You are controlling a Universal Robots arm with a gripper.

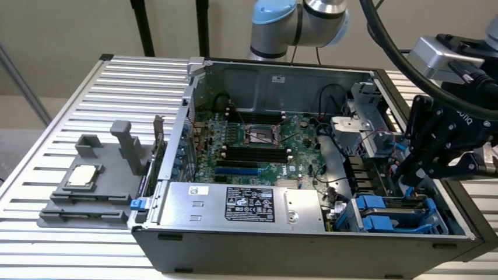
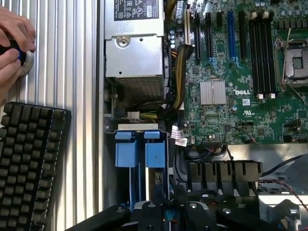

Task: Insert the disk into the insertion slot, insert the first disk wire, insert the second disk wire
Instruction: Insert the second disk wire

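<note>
tool (image 1: 412, 175) low beside insertion slot (image 1: 397, 213)

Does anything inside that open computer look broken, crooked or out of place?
Nothing stands out. The motherboard and power supply sit square in the case, and the blue drive cage looks straight. A hand rests on the table beside a keyboard.

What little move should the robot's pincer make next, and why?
Probably a slow, small closing of the fingers at the wires beside the insertion slot. The pincer hangs just above that blue-tabbed bay inside the open computer case, close to the wires beside it. Whether it grips anything I cannot tell, so gentle is safest.
</note>
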